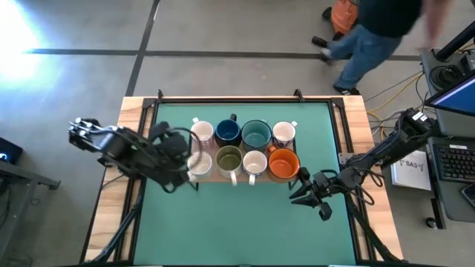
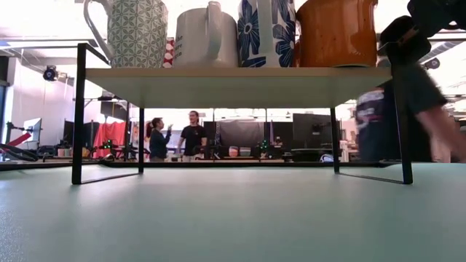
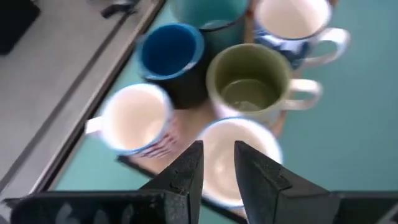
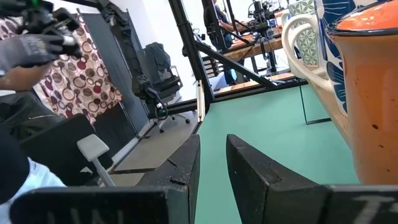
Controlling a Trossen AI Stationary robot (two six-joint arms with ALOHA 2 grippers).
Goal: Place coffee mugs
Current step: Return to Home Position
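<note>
The left arm (image 1: 126, 148) reaches inward from its side with the wrist tipped down. The left pincer (image 1: 191, 169) points downward, its fingers (image 3: 186, 177) a narrow gap apart and empty. The right arm (image 1: 378, 152) angles inward, and the right pincer (image 1: 298, 194) is level, likewise slightly parted and empty.

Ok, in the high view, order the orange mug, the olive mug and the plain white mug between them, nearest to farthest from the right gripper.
Measured from the right gripper, which sits just in front of the front row's right end:
1. Orange mug, at the right end of the front row.
2. White mug, next along toward the left arm.
3. Olive mug, one further along the same row.
</note>
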